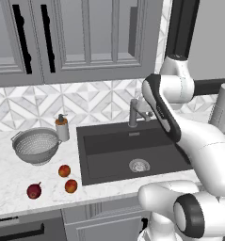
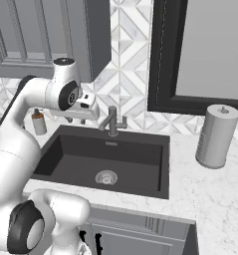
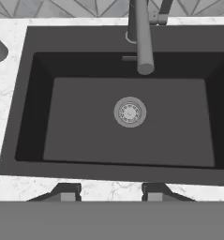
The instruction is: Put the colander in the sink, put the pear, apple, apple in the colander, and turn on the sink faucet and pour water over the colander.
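A silver-grey perforated colander sits upright on the white marble counter, at about nine o'clock from the sink in the left base view, well apart from the basin. Just beside the colander, at its two o'clock, stands a small soap dispenser bottle against the patterned backsplash.

Toward the counter's front edge lie three fruits. Two round orange-red apples, one at the colander's five o'clock and the other nearer the edge, rest close together without touching. The dark maroon pear, with a thin stem, lies at nine o'clock from the nearer apple.

The sink is a dark charcoal rectangular basin with a round steel drain at its middle. The dull grey sink faucet rises at the basin's back rim, its spout reaching over the bowl.

The white robot arm bends over the sink. Its pincer hangs above the basin's front rim, the two dark finger tips standing partly apart with nothing between them.

At three o'clock from the sink in the right base view, a grey paper towel roll stands upright on the counter. Grey cabinets hang above.
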Robot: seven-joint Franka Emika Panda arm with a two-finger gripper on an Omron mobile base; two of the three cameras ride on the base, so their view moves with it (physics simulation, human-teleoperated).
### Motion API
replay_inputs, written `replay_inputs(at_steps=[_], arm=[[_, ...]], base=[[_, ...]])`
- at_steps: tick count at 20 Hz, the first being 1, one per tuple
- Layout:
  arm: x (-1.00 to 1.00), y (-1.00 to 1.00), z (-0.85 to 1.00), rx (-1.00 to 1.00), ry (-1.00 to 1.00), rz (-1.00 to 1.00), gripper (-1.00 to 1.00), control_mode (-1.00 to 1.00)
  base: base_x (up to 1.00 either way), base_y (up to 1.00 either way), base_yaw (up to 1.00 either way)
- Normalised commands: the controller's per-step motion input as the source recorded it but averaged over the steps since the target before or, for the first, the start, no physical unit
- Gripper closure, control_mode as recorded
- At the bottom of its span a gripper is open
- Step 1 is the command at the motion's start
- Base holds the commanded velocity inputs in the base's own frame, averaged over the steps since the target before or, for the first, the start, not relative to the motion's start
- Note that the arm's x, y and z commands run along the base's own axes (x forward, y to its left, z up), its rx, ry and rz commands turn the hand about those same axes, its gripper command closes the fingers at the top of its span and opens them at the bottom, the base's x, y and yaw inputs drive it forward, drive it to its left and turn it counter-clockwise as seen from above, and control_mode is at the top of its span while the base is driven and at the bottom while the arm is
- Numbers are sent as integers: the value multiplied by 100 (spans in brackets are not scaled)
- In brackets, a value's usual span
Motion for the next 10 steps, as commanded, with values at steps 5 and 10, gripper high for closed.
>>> replay_inputs(at_steps=[5, 10], arm=[[-36, 10, -11, 0, 0, 0, -100, -100], [-55, 57, -8, 0, -3, -4, -100, -100]], base=[[0, 0, 0], [0, 0, 0]])
